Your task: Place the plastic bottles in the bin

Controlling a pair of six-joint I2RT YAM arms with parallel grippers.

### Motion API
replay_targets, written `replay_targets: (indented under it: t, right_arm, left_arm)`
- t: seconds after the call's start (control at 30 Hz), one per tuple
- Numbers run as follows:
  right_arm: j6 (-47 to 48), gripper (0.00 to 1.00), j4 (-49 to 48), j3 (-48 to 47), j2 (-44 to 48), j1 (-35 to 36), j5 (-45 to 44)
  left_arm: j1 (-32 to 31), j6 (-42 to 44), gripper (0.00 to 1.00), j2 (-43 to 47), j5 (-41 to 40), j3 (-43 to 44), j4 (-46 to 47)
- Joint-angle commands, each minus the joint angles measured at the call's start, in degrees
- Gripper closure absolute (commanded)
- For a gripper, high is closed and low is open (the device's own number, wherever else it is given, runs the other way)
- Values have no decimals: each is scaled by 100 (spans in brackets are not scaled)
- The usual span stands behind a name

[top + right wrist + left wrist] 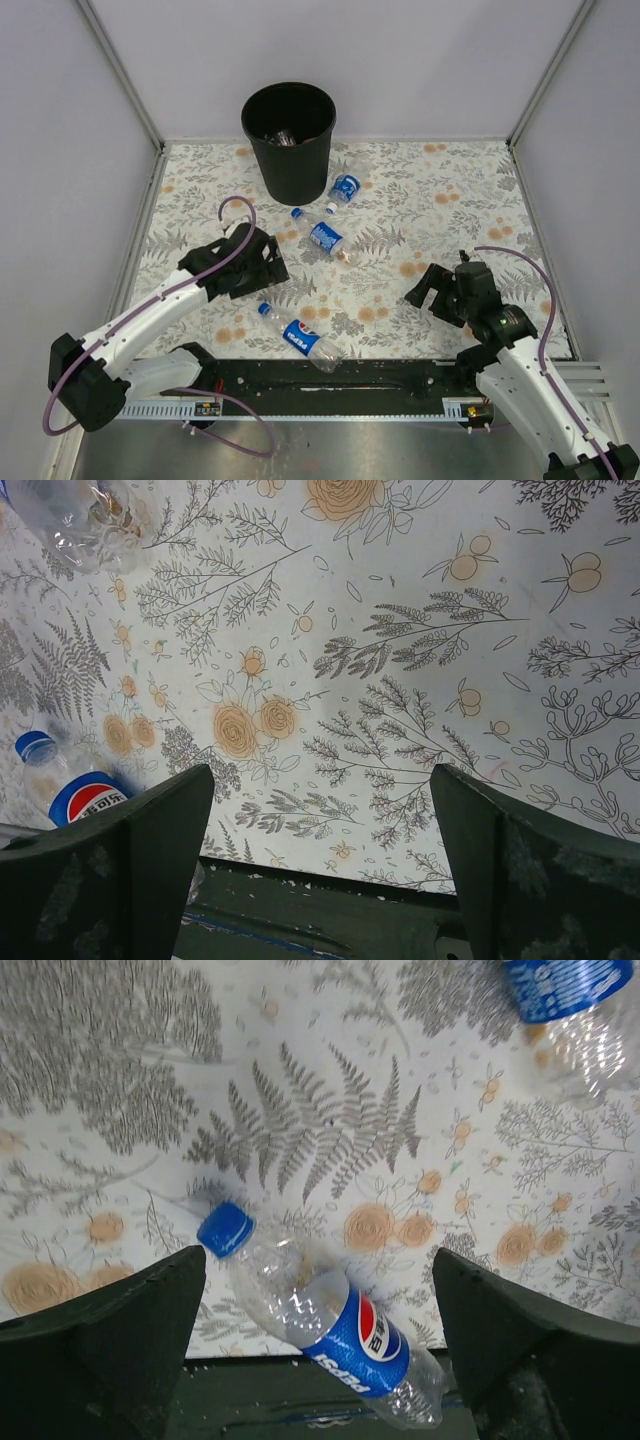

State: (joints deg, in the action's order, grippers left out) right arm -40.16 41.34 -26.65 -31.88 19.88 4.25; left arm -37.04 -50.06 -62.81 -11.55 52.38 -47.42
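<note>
At the near edge of the table: one plastic bottle, blue cap, blue label, lying on its side just beside the black base rail.
Mid-table: a second bottle, also on its side.
At the bin's foot: a third bottle, just beside the wall of the bin. Something clear lies inside the bin, too small to identify.

Left gripper: spread wide, empty, above the near bottle, which sits between its fingers in the left wrist view.
Right gripper: spread wide, empty, over bare cloth, well apart from every bottle.

Hazards, as judged:
- The near bottle is round and light. A fingertip landing off-centre would likely roll it onto the rail.
- Thin walls may buckle and slip out of a hard pinch.
- The bin is tall, so a low carry could strike its rim or tip it.

Room: open floral surface right of centre. Panels close the left, right and far sides.
</note>
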Motion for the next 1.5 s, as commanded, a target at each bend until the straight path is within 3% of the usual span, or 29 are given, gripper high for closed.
replay_targets:
  t: [0.0, 0.43, 0.83, 0.9, 0.97, 1.03, 1.07, 1.3, 1.47]
  right_arm:
    - [-9, 1, -153, 73, 120, 34, 172]
    - [-70, 1, 67, 72, 366, 34, 155]
    - [-141, 1, 427, 178, 805, 42, 76]
    - [-176, 1, 419, 239, 876, 34, 23]
    - [-203, 1, 410, 266, 876, 25, 49]
    - [-185, 1, 445, 257, 833, 42, 93]
    - [-176, 1, 454, 257, 815, 34, 76]
    - [-203, 1, 313, 248, 788, 42, 5]
    - [-150, 1, 217, 187, 595, 34, 6]
  left_arm:
    - [-84, -1031, 1, 366, 451, -377, -57]
    - [-84, -1849, 1, 216, 1217, -1335, -5]
    - [-233, -2289, 2, -891, 1964, -1503, 813]
    - [-278, -2289, 10, -979, 1885, -1511, 813]
    - [-278, -2297, 38, -997, 1754, -1503, 778]
    - [-278, -2350, 59, -909, 1587, -1433, 743]
    - [-278, -2333, 65, -865, 1464, -1345, 699]
    - [-199, -990, 86, -716, -11, 340, 155]
    - [-58, 776, 99, -803, -417, 1948, 435]
